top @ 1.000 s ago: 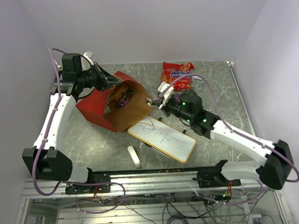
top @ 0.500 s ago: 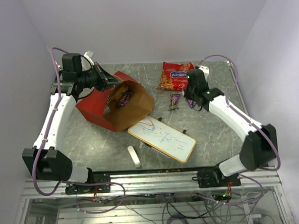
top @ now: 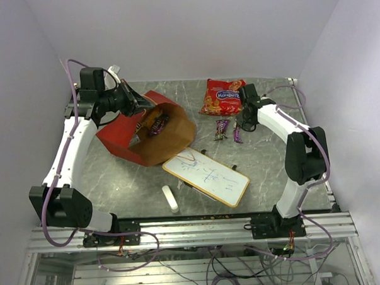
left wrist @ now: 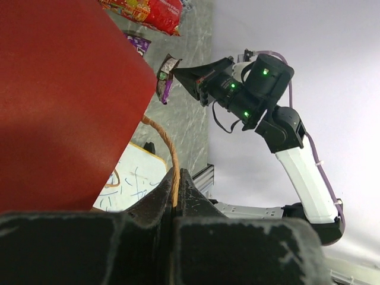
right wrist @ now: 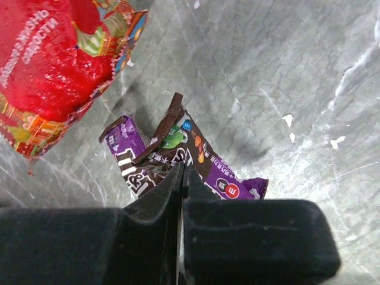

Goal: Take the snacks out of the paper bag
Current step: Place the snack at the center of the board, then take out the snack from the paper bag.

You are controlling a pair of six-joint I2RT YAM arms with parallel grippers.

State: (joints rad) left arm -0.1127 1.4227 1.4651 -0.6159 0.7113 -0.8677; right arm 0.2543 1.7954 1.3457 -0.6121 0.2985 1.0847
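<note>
The table (top: 273,170) carries all items but one candy pack. The paper bag (top: 123,139) lies on its side at rear left, mouth facing right, with one purple packet (top: 157,124) visible inside. The left gripper (left wrist: 177,178) is clamped on its twine handle (left wrist: 169,148). The whiteboard (top: 207,176) lies just in front of the mouth. The red snack bag (top: 223,97) lies at rear centre. The right gripper (right wrist: 181,172), fingers pressed together, hovers by a purple candy pack (right wrist: 127,151) and holds a brown candy pack (right wrist: 202,157). The eraser (top: 170,198) lies nearest the arm bases.

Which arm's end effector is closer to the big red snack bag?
Right. The right end effector sits just beside the snack bag, shut on a candy pack; the left end effector is off at the paper bag, pinching its handle.
</note>
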